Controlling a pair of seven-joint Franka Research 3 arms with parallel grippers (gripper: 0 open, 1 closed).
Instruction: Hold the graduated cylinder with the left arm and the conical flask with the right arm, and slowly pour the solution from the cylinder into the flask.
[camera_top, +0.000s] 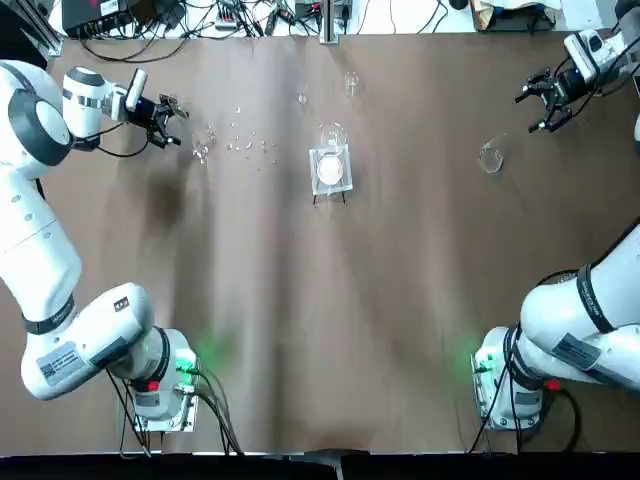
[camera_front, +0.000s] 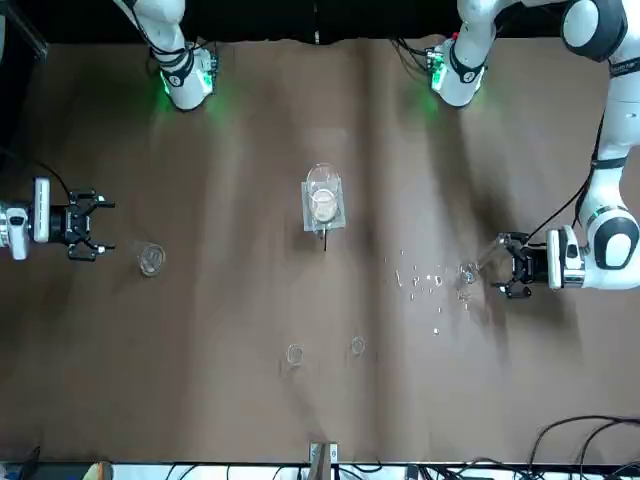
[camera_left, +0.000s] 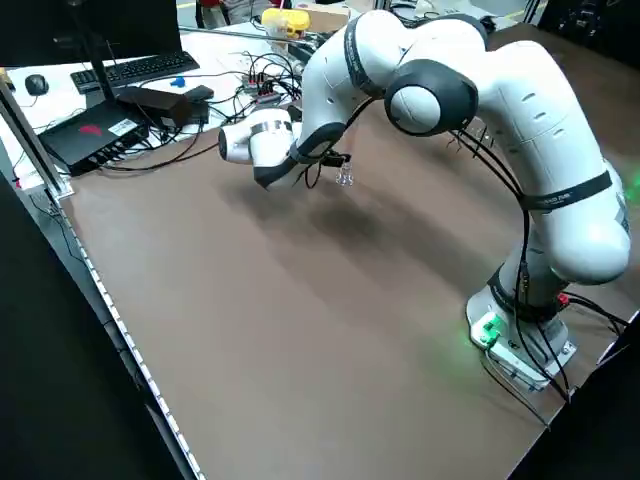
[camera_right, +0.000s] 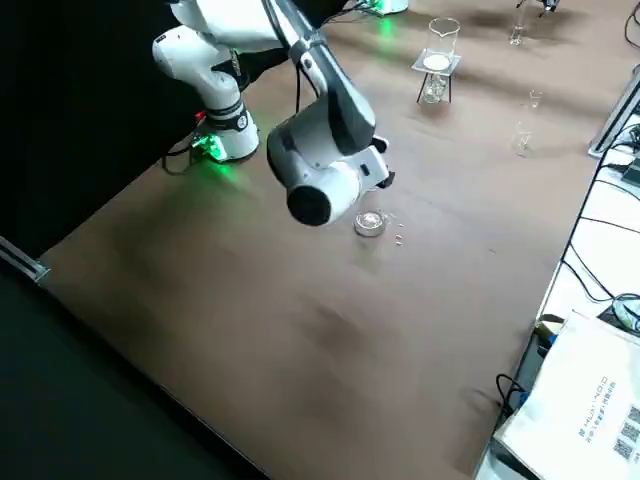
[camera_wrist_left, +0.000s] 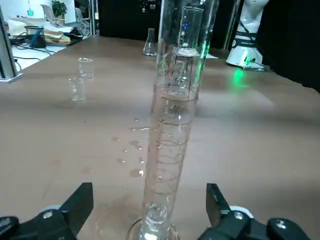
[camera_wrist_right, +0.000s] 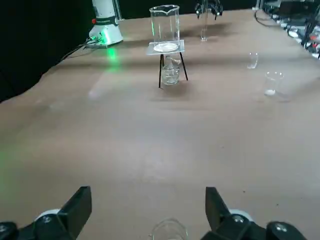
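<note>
The graduated cylinder (camera_wrist_left: 170, 135), a tall slim clear tube with red marks, stands upright at the table's far left (camera_top: 200, 152). My left gripper (camera_top: 172, 122) is level with it and open; in the left wrist view the tube rises in the gap between the fingers (camera_wrist_left: 82, 200), touching neither. The conical flask (camera_top: 490, 157) sits on the table at the far right. My right gripper (camera_top: 545, 105) is open a little beyond it toward the far right corner. Only the flask's rim (camera_wrist_right: 169, 229) shows, low between the right fingers (camera_wrist_right: 215, 202).
A clear beaker on a white square stand (camera_top: 330, 165) occupies the table's middle. Two tiny glass cups (camera_top: 351, 82) (camera_top: 302, 98) sit near the far edge. Small clear bits or drops (camera_top: 250, 145) lie scattered just right of the cylinder. Cables run along the far edge.
</note>
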